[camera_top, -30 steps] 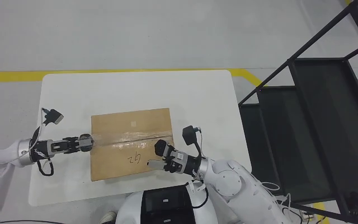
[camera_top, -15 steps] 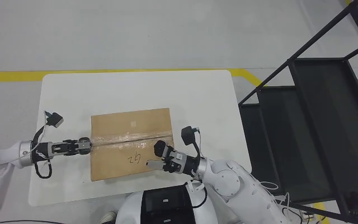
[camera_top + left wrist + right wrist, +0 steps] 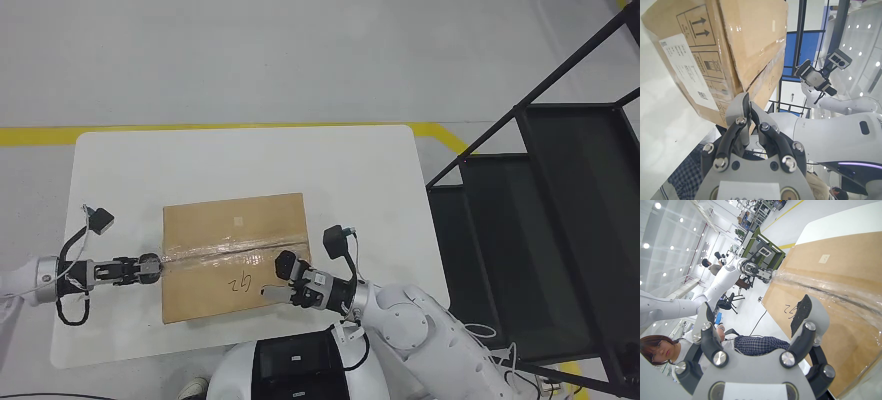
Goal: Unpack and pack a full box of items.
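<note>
1. The box [image 3: 235,235] lies flat in the middle of the table [image 3: 250,160]; flaps are closed; clear tape [image 3: 225,251] runs along the centre seam.
2. The left gripper [image 3: 748,101] sits at the seam's left end, just off the box edge; fingers are pinched tight, apparently on the tape's loose end, though we cannot see film between the pads.
3. The right gripper [image 3: 280,278] hovers spread wide over the lid's near-right part, grasping nothing; contact with the cardboard is unclear.
4. Step in hand, by our judgement: peeling the tape; pull low, steadily, in line with the seam; brace the lid with the right gripper so the box neither slides nor lifts.
5. Room: there is bare table left of the box, but its edge is near the left wrist; the far side is open; dark steps [image 3: 540,220] stand well apart on the right.
</note>
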`<act>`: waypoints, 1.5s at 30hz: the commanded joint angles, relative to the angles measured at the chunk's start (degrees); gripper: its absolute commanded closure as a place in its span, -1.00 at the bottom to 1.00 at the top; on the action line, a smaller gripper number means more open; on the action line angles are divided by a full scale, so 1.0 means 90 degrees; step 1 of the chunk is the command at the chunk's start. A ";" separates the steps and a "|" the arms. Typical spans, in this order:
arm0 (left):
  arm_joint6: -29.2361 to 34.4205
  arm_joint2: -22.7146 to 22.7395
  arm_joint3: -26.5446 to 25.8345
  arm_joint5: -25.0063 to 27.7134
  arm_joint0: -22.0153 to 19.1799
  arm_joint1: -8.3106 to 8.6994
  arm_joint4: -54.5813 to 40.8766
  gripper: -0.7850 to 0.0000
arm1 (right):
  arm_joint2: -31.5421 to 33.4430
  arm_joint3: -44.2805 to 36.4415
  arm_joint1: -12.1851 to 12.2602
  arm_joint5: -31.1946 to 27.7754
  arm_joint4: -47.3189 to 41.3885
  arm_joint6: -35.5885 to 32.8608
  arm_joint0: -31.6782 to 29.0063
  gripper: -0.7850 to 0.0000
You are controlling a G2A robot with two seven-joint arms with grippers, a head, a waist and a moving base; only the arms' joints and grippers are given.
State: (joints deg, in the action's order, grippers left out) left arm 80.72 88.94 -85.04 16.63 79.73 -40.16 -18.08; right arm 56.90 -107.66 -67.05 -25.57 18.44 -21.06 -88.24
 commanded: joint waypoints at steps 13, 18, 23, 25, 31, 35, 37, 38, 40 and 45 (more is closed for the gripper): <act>-0.0293 -0.0344 0.0308 -0.0167 -0.0353 -0.0033 0.0418 1.00 | 0.0026 -0.0020 0.0017 0.0016 0.0000 0.0019 -0.0028 -1.00; -0.0137 -0.0357 0.0381 -0.0155 -0.0413 -0.0033 0.0201 -1.00 | 0.0003 -0.0063 0.0016 0.0034 0.0018 0.0000 -0.0003 -1.00; 0.0037 -0.0114 0.0408 -0.0197 -0.0400 -0.0011 -0.0358 -1.00 | -0.0009 -0.0123 0.0019 0.0061 0.0053 -0.0034 0.0023 -1.00; 0.0075 0.0021 0.0422 -0.0197 -0.0387 0.0005 -0.0506 -1.00 | -0.0017 -0.0139 0.0020 0.0072 0.0058 -0.0046 0.0024 -1.00; 0.0113 0.0493 0.0267 -0.0063 -0.0242 0.0039 -0.1140 -1.00 | -0.0022 -0.0172 0.0024 0.0070 0.0067 -0.0056 0.0035 -1.00; 0.0219 0.0689 -0.0183 -0.0003 -0.0033 0.0036 -0.1666 -1.00 | -0.0056 -0.0139 0.0014 -0.0097 -0.0170 0.0009 0.0050 -1.00; 0.0206 0.0670 -0.0444 -0.0050 0.0085 0.0016 -0.1940 -1.00 | -0.0081 -0.0050 0.0005 -0.0202 -0.0348 0.0013 0.0096 -1.00; 0.0160 0.0618 -0.0554 -0.0110 0.0140 -0.0002 -0.2105 -1.00 | -0.0096 0.0004 -0.0001 -0.0233 -0.0428 0.0008 0.0128 -1.00; 0.0017 0.0449 -0.0764 -0.0167 0.0216 -0.0038 -0.2237 -1.00 | -0.0116 0.0137 -0.0012 -0.0270 -0.0560 -0.0007 0.0203 -1.00; -0.0540 -0.0296 -0.0938 -0.0409 0.0213 -0.0177 -0.2511 -1.00 | -0.0069 0.0357 -0.0016 -0.0346 -0.0722 0.0036 0.0259 -1.00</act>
State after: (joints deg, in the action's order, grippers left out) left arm 76.68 88.05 -93.57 13.83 81.85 -41.49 -39.50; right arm 56.04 -104.66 -67.23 -28.56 12.13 -20.93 -85.80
